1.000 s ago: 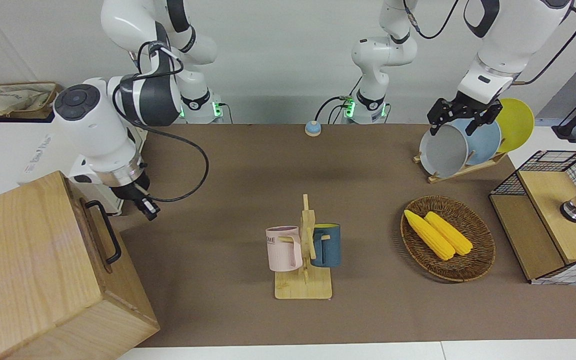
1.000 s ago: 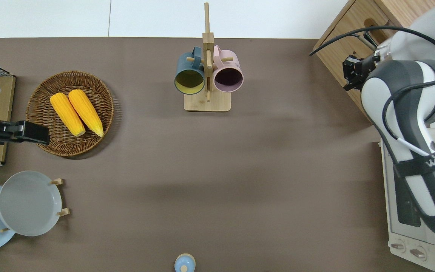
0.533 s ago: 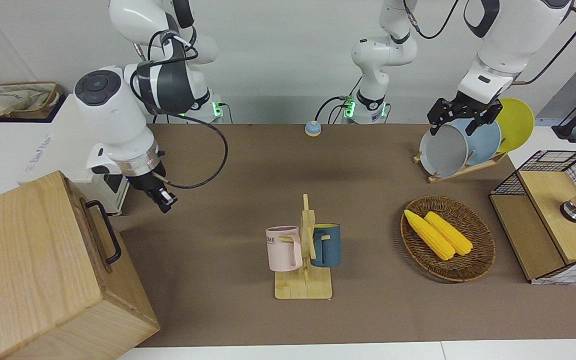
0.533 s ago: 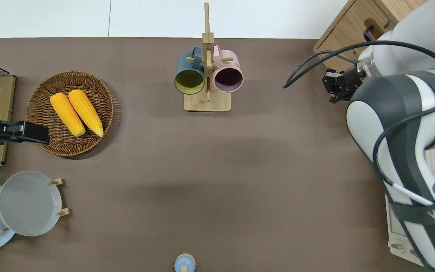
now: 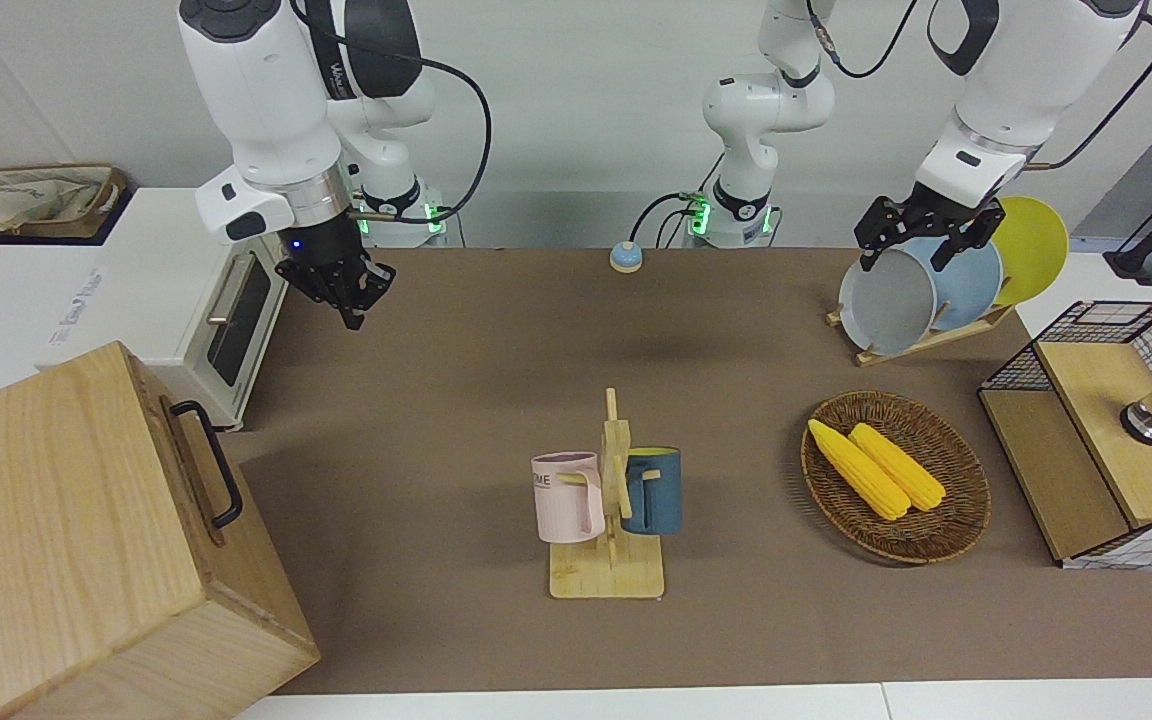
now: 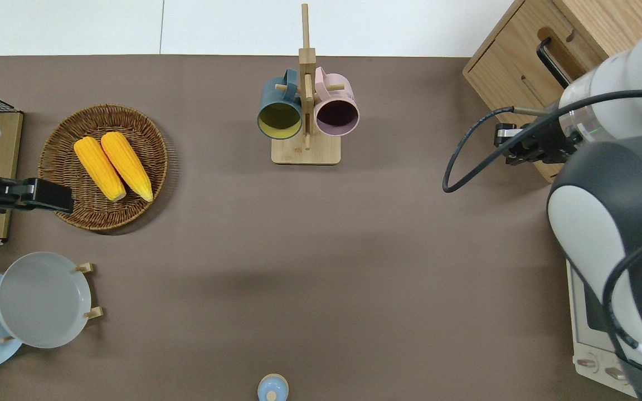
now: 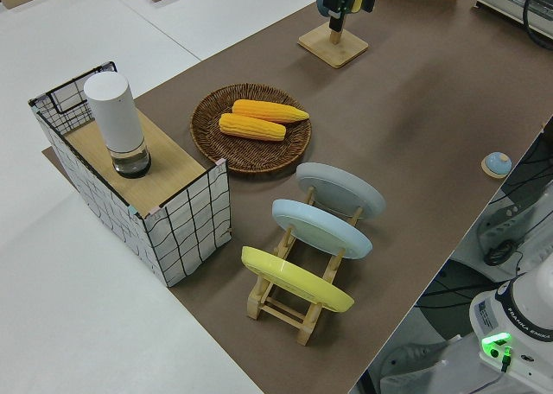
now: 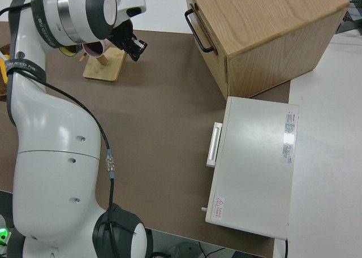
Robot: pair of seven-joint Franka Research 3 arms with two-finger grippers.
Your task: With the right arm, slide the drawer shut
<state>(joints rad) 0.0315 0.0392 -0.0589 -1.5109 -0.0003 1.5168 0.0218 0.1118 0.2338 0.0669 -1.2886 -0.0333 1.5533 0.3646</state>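
The drawer (image 5: 198,470) sits flush in the big pale-wood cabinet (image 5: 66,530) at the lower left of the front view, its black bar handle (image 5: 208,462) standing proud of the front. In the overhead view the same drawer (image 6: 527,72) shows at the upper right corner, handle (image 6: 550,62) slanting across it.

And the right gripper (image 5: 348,290) is up in the air, clear of the drawer, touching nothing, with the blue light glowing at its wrist. Overhead, the right gripper (image 6: 506,146) hangs over the brown counter (image 6: 321,250) just off the cabinet's near corner, so the drawer front lies toward the top right of that frame from it, close but apart. In the right side view the right gripper (image 8: 137,47) points at the upper middle, with the handle (image 8: 198,29) a little way across. Its jaws are shut and hold nothing.

A white toaster oven (image 5: 221,320) sits beside the cabinet, nearer to the robots. Mid-frame, a wooden mug tree (image 5: 608,520) carries a pink mug (image 5: 568,497) and a dark blue mug (image 5: 652,490).

The left arm (image 5: 996,90) is parked; its gripper is wide open.
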